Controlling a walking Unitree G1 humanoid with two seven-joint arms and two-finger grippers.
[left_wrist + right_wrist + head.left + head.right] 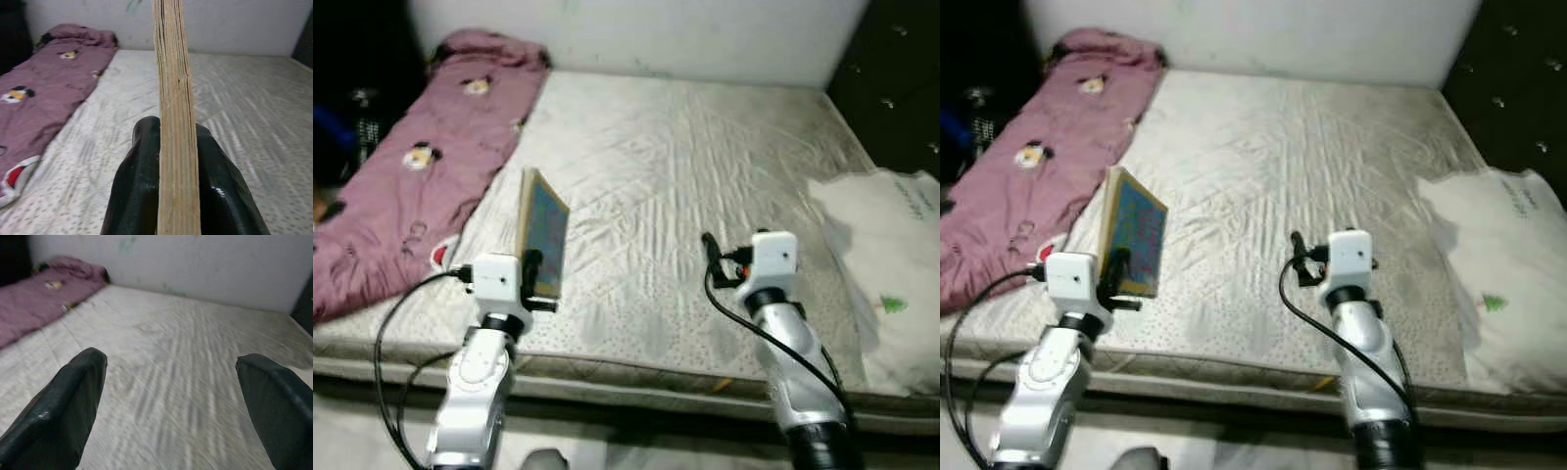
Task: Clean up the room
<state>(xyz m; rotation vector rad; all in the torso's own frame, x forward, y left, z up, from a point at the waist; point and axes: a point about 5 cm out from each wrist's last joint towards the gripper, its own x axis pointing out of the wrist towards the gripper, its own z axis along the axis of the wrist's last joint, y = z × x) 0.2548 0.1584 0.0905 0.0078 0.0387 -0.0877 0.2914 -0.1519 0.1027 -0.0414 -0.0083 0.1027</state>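
— Where is the book (pixel 542 233) now?

— Clamped upright in the left gripper (pixel 178 161), over the front left part of the mattress (pixel 685 166), well in from its left edge. The two black fingers press on either side of the page block, and the book's long axis runs straight up from them.

— And what lies beside it?

— A pink blanket (pixel 421 166) along the mattress's left edge, running to the far left corner. A white pillow (pixel 891 274) covers the front right corner.

— What about the right gripper (pixel 171 396)?

— Fingers wide apart, nothing between them, hovering over the front middle of the mattress and pointing toward the far edge.

— So which arm carries the next move?

— I'd judge the left. The book is already in its grasp, so the open question is where off the mattress it goes, and no shelf or table is visible.
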